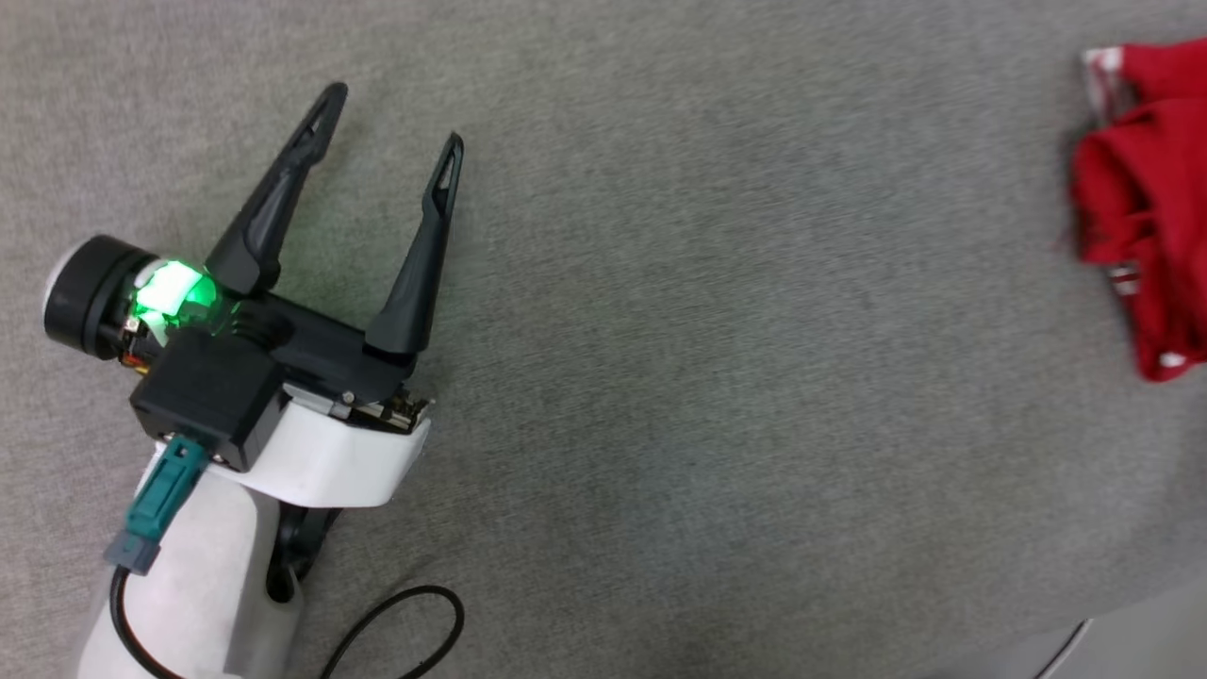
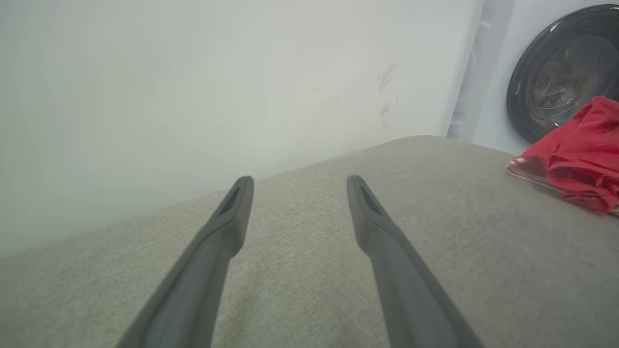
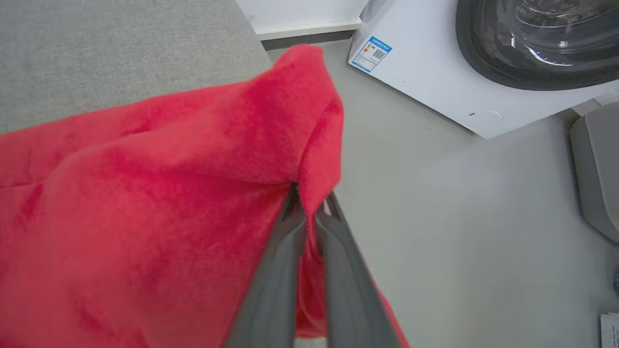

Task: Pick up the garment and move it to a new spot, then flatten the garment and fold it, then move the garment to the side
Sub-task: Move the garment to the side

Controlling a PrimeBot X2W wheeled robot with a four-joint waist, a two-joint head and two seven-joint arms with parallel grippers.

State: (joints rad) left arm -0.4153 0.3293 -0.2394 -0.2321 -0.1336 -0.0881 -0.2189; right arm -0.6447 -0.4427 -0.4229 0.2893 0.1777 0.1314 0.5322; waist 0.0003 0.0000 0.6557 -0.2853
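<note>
Fabric of the red jersey is clamped in the right hand; the left hand gapes empty. Best lift high so cloth hanging below it clears the surface.

Red garment bunched, striped trim showing.

Grey fabric surface, pale scuffed wall, white washing machine (dark round door), grey floor
</note>
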